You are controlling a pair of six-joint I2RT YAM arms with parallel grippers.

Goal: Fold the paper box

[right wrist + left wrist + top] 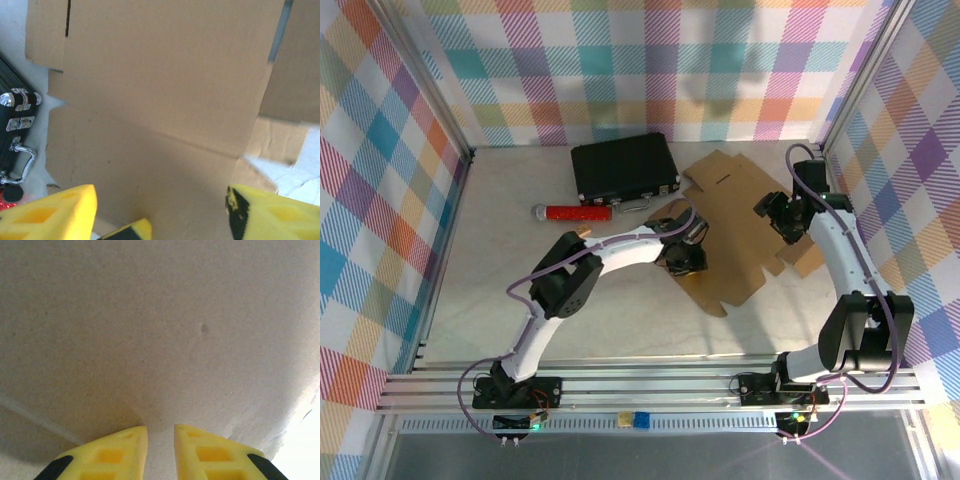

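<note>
Plainly, we judge the box point(740, 230) light, stiff, creasing easily; left gripper point(161, 432) seems still closing over its flat face; right gripper point(162, 195) spread above it; we grab flap edges.

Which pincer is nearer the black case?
Left. The left pincer sits just in front of the black case; the right pincer is farther off to its right.
</note>
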